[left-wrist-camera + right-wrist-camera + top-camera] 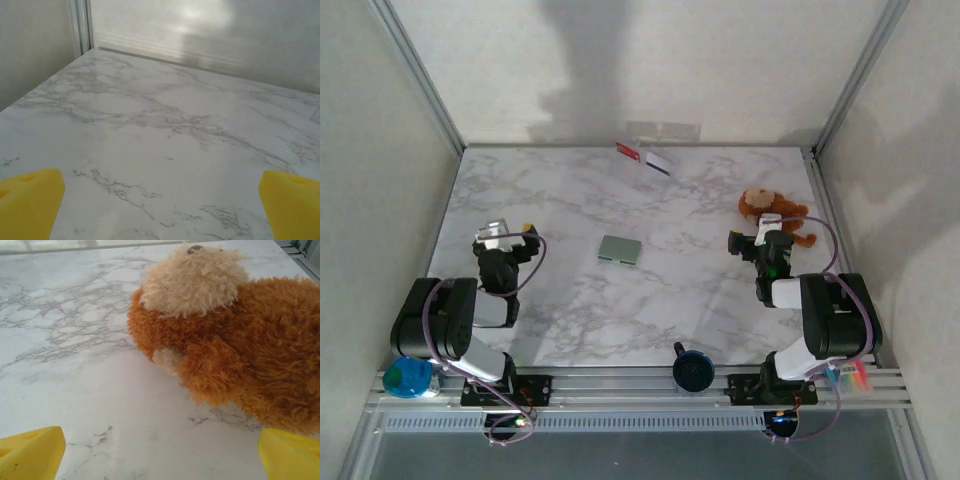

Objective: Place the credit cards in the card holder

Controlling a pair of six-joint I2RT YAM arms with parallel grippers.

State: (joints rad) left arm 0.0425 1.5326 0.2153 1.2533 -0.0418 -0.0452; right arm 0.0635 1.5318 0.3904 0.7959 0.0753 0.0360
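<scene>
Left fingers [30, 205] spread wide over bare desk [165, 130], nothing between them. Right fingers [32, 452] wide apart too, plush toy [235, 340] just ahead, filling the frame's upper right. Card holder [620, 250] lies flat mid-desk; red card [628, 151] and white card [658, 164] sit side by side, top centre.

Build, left arm [455, 325]: black rounded joint housings, white links; blue disc [408, 378] at its foot. Build, right arm [825, 320]: same black-and-white scheme, small green light [772, 268] near wrist, red-yellow cluster [850, 375] at foot. Thin purple cables [535, 262] loop off each wrist. Black base plates [505, 390]. On left pincer [508, 232] and right pincer [760, 230]: yellow finger pads [30, 202], blunt wedge shape.
</scene>
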